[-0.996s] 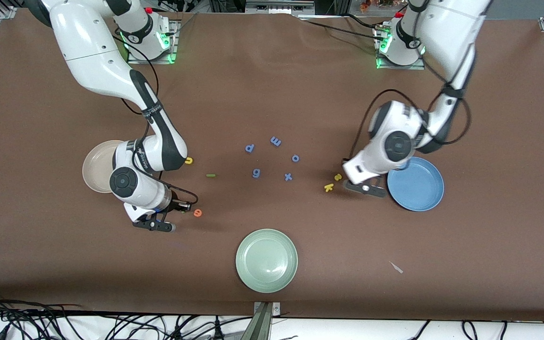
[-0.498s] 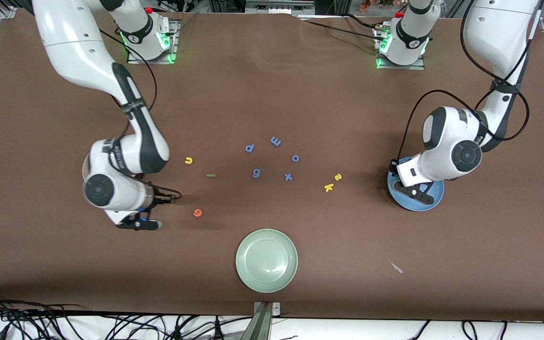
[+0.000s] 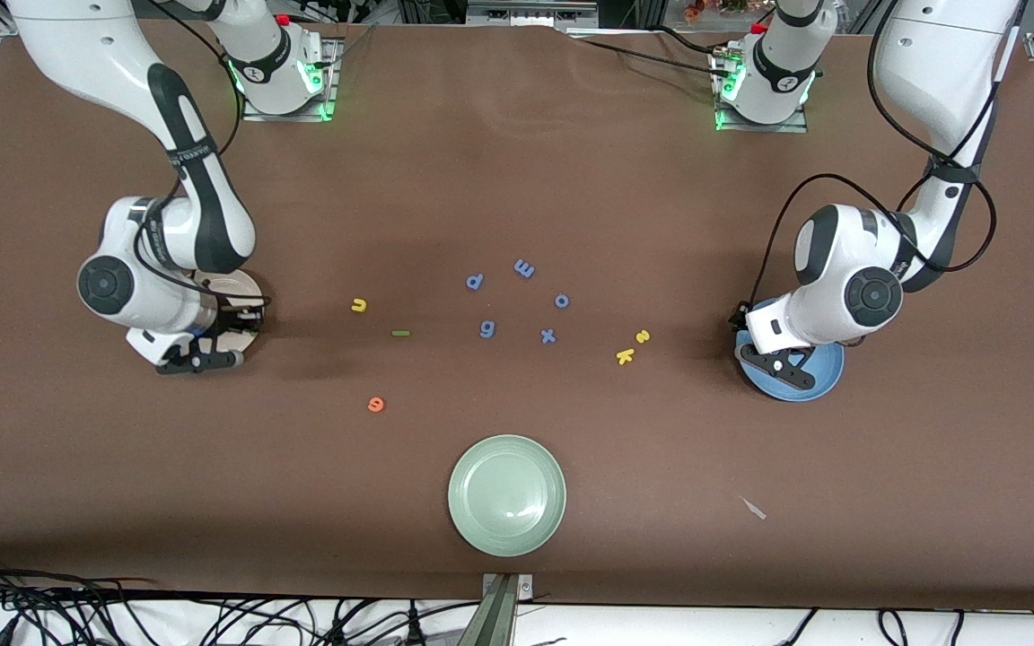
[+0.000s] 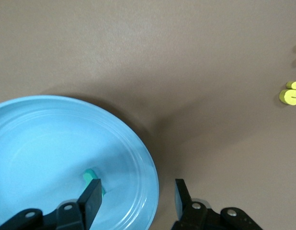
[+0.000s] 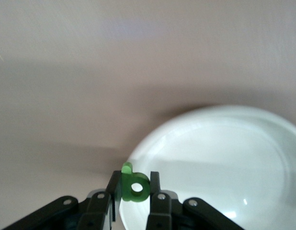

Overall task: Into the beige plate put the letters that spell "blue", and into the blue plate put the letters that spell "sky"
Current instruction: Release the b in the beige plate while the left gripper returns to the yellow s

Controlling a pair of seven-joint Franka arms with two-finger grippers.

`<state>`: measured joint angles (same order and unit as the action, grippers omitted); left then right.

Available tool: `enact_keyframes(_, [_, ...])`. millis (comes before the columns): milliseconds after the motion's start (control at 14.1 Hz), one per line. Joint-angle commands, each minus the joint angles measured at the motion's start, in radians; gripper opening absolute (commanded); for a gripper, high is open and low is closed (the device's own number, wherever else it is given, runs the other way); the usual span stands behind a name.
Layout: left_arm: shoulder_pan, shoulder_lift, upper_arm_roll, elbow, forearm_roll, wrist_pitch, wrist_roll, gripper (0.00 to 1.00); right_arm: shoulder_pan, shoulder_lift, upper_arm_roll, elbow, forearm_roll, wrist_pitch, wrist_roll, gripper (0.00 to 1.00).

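Left gripper (image 4: 136,201): over the blue plate (image 3: 818,381) at the left arm's end of the desk (image 3: 517,179); jaws stand apart, holding nothing.
Teal y (image 4: 94,181): lies in the blue plate, just by one finger of the left gripper.
Right gripper (image 5: 133,199): over the rim of the beige plate (image 3: 234,285) at the right arm's end of the desk; jaws closed on the green b (image 5: 133,184).
Yellow s (image 3: 643,336) and yellow k (image 3: 625,356): on the desk just beside each other, near the blue plate, toward the middle.
Yellow u (image 3: 358,305): on the desk, between the beige plate and the blue-violet letters (image 3: 517,301).
Green l (image 3: 401,334): near the u, slightly nearer the front camera.
Orange e (image 3: 376,405): nearer the front camera than the l.
Pale green plate (image 3: 506,494): near the desk's front edge, mid-desk.
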<state>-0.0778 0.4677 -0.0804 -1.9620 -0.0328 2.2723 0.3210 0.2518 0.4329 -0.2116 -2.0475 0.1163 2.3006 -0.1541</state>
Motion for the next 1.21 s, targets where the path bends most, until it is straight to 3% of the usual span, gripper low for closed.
enact_keyframes(0, [-0.048,0.008,-0.012,0.024,-0.068,0.009,-0.029,0.7,0.007,-0.062,-0.025,-0.098,-0.004,0.011,-0.022,0.0])
enact_keyframes(71, [-0.084,0.029,-0.012,0.025,-0.132,0.048,-0.055,0.71,0.007,-0.06,-0.031,-0.103,-0.003,0.003,-0.022,0.01])
enact_keyframes(142, [-0.115,0.044,-0.012,0.025,-0.171,0.102,-0.072,0.72,0.007,-0.059,-0.037,-0.106,-0.003,-0.001,-0.021,0.45])
enact_keyframes(284, [-0.18,0.072,-0.012,0.026,-0.188,0.151,-0.104,0.72,0.007,-0.06,-0.051,-0.096,-0.001,-0.041,-0.01,1.0])
enact_keyframes(498, [-0.255,0.106,-0.012,0.048,-0.187,0.167,-0.163,0.72,0.018,-0.075,-0.032,-0.054,0.006,-0.098,0.06,1.0])
enact_keyframes(853, [-0.293,0.152,-0.01,0.048,-0.179,0.242,-0.163,0.66,0.02,-0.062,0.125,-0.053,0.017,0.037,0.354,1.0])
enact_keyframes(996, [-0.295,0.155,-0.009,0.049,-0.177,0.246,-0.155,0.59,0.024,-0.046,0.176,-0.062,0.017,0.114,0.465,1.0])
enact_keyframes(1138, [-0.295,0.161,-0.007,0.067,-0.176,0.247,-0.145,0.43,0.027,-0.045,0.219,-0.063,0.017,0.14,0.566,1.0])
